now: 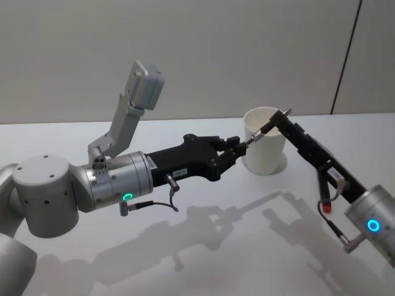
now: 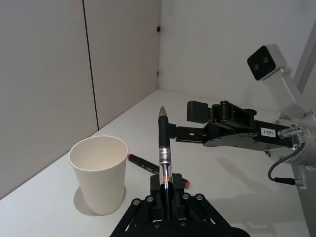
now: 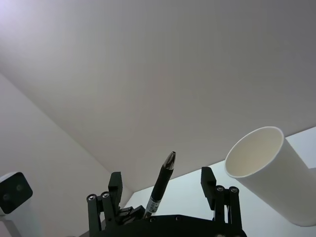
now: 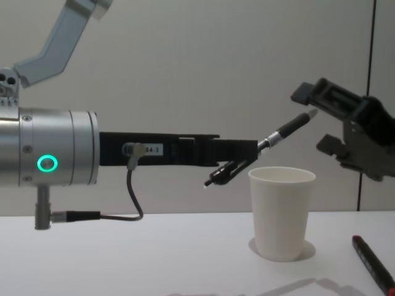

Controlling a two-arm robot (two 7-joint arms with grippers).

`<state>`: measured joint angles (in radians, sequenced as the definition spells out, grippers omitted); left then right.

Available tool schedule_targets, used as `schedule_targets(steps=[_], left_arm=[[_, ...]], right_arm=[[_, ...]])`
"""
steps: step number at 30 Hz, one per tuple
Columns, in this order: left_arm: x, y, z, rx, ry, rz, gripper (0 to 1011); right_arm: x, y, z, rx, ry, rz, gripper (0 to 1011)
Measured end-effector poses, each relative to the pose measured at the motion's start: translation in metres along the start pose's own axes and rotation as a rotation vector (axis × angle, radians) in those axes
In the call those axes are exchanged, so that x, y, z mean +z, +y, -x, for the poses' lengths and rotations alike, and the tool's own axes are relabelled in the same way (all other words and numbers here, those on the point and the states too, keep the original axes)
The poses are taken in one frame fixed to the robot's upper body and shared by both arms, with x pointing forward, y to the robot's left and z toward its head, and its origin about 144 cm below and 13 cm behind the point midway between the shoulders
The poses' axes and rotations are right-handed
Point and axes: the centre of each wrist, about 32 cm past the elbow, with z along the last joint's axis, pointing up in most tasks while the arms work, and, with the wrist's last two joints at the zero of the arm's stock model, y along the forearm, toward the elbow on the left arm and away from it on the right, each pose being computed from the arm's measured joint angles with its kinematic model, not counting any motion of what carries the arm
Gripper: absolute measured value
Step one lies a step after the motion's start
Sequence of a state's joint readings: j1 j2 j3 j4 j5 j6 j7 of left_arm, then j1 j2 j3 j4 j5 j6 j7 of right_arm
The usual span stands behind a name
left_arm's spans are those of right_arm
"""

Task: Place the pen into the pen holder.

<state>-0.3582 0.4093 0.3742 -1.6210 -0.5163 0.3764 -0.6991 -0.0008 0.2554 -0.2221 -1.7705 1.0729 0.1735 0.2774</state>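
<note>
My left gripper (image 1: pixel 245 144) is shut on the rear end of a black pen (image 1: pixel 266 127) and holds it in the air. In the left wrist view the pen (image 2: pixel 163 148) sticks out from the shut gripper (image 2: pixel 166 190), silver tip away. The pen holder, a white paper cup (image 1: pixel 265 151), stands upright on the table, just below and behind the pen (image 4: pixel 287 131). My right gripper (image 1: pixel 285 116) is open at the pen's tip. The right wrist view has the pen (image 3: pixel 159 192) between the spread fingers (image 3: pixel 207 178), with the cup (image 3: pixel 269 173) off to one side.
A dark marker with a red cap (image 4: pixel 373 262) lies on the white table (image 4: pixel 154 259) right of the cup (image 4: pixel 281 213); it also lies beyond the pen in the left wrist view (image 2: pixel 148 165). A plain wall runs behind the table.
</note>
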Motion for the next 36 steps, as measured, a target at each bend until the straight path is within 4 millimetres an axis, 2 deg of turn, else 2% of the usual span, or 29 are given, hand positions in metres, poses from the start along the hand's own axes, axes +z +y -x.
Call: schedule_targets(steps=[6,22,28,32,33,36], left_arm=[[0.0,0.0,0.0,0.0,0.0,0.0,149],[0.0,0.0,0.0,0.0,0.0,0.0,149],[0.0,0.0,0.0,0.0,0.0,0.0,149],[0.0,0.0,0.0,0.0,0.0,0.0,149],[0.0,0.0,0.0,0.0,0.0,0.0,149],[0.0,0.0,0.0,0.0,0.0,0.0,149]], right_arm=[[-0.002,0.009,0.001,0.003,0.036,0.014,1001],[-0.006,0.017,0.005,0.007,0.053,0.03,1001],[-0.006,0.018,0.005,0.008,0.055,0.032,884],[-0.006,0.019,0.006,0.009,0.056,0.033,747],[-0.006,0.019,0.006,0.009,0.056,0.033,747],[-0.007,0.019,0.006,0.009,0.057,0.034,630]])
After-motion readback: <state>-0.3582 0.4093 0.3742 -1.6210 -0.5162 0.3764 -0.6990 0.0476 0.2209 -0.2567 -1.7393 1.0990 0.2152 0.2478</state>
